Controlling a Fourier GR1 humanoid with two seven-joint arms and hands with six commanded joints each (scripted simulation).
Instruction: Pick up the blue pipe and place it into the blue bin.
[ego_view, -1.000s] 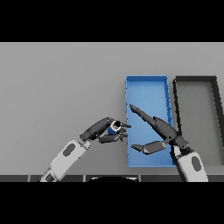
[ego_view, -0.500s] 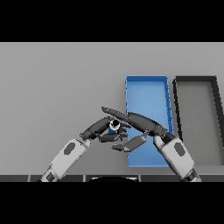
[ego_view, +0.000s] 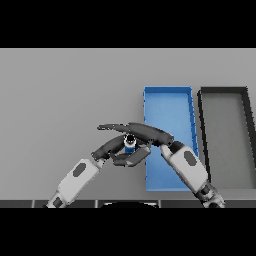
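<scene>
The left hand (ego_view: 111, 149) curls under the blue pipe (ego_view: 129, 144), propping it upright. The right hand (ego_view: 142, 134) closes over it from two o'clock, fingers above and thumb below (likely taking it over). The blue bin (ego_view: 169, 105) lies at one o'clock, the dark bin (ego_view: 226, 125) just right of it.
</scene>
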